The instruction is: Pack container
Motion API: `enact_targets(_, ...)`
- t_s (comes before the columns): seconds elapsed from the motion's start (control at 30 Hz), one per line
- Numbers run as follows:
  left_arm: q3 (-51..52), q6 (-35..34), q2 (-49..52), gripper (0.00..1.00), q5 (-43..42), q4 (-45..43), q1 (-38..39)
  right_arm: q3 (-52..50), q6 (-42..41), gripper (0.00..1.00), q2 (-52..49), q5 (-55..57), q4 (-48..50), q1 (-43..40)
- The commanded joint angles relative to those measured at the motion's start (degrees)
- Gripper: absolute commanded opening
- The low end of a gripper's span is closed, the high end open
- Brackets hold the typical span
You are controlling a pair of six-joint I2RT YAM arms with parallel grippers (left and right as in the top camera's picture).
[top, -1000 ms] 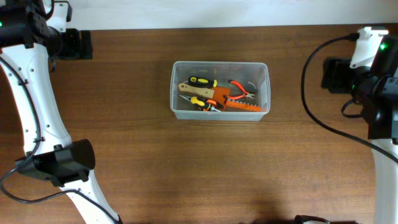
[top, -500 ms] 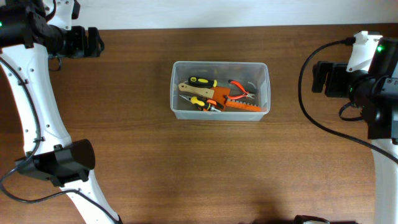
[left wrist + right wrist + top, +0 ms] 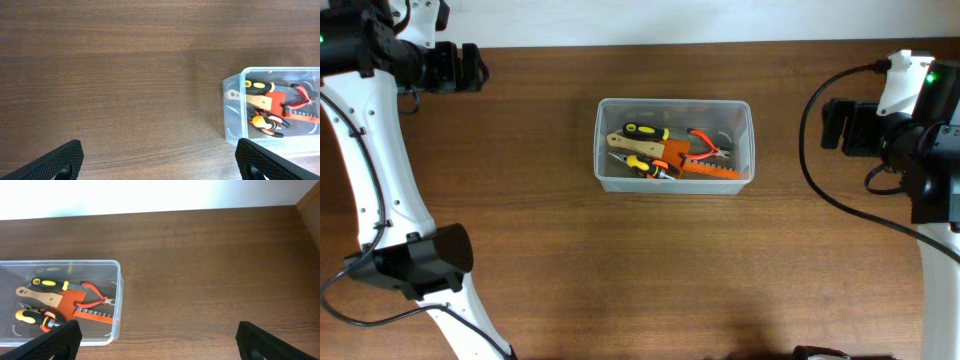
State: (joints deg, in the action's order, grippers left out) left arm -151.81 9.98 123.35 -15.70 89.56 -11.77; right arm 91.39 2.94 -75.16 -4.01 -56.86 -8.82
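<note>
Sitting mid-table, the container [image 3: 672, 186] holds the hand tools [image 3: 660, 152] — packing looks done. Left gripper [image 3: 160, 160] and right gripper [image 3: 157, 340] gape wide, empty, well apart from it; best park them clear, nudging nothing.

The container [image 3: 233, 120] ran off the right edge of the left wrist view and off the left edge of the right wrist view. There, a fingertip [image 3: 55, 340] of the right gripper [image 3: 159, 341] covered its lower left part. The tools [image 3: 666, 152] inside overlapped, with the lower ones partly hidden.

A brown wooden table [image 3: 620, 280] borders a white wall [image 3: 150, 195].
</note>
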Motion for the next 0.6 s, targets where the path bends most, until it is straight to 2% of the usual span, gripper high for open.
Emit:
enact_targets(0.0,-0.11,-0.50,-0.28,0.99,-1.05,0.02,-0.35,-0.28,-0.66,0.99,4.37,-0.46,0.15,-0.20)
enact_targets(0.13,-0.11,-0.50,-0.28,0.99,-1.05,0.02,-0.35,-2.34,-0.68,0.99,12.85,-0.09,0.26,-0.17)
enact_targets(0.27,-0.11,-0.50,-0.28,0.99,-1.05,0.02,-0.35,-10.29,-0.66,0.99,25.20,0.07,4.15,1.20)
enact_targets(0.57,-0.11,-0.50,-0.28,0.99,-1.05,0.02,-0.35,-41.92,-0.68,0.99,49.24,0.09,16.48,5.64)
